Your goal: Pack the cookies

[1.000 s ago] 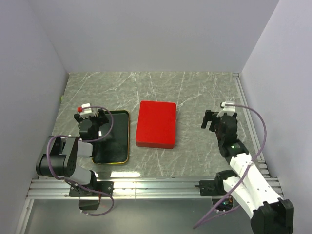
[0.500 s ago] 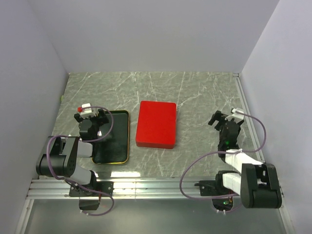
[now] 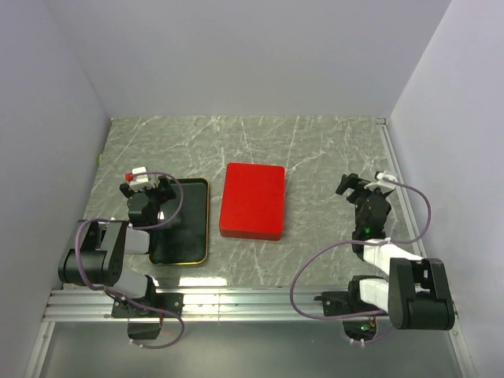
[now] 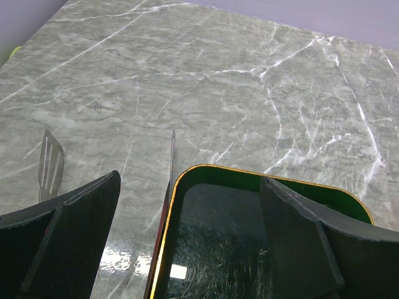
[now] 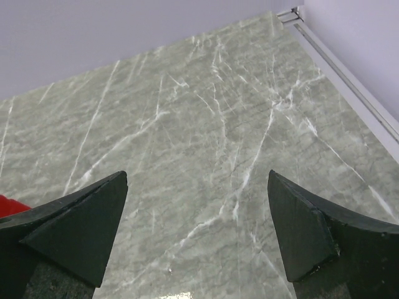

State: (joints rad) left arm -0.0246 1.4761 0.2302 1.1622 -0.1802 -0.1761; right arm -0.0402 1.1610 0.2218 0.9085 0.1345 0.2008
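No cookies show in any view. A closed red box (image 3: 253, 200) lies flat in the middle of the table; its corner shows in the right wrist view (image 5: 6, 204). A black tray with a gold rim (image 3: 206, 206) lies to its left, and the part that shows in the left wrist view (image 4: 187, 174) is bare. My left gripper (image 3: 146, 191) is open and empty, with its jaws on either side of the tray's far left rim (image 4: 190, 187). My right gripper (image 3: 361, 183) is open and empty over bare marble, right of the box (image 5: 196, 180).
A slotted metal spatula (image 4: 50, 165) and a thin metal blade (image 4: 172, 152) lie on the marble beside the tray's left edge. A metal rail (image 3: 398, 197) runs along the table's right side. Walls close in the left, back and right.
My right arm has folded back toward its base, and its gripper has shifted to the right, away from the red box. The left arm has not moved.
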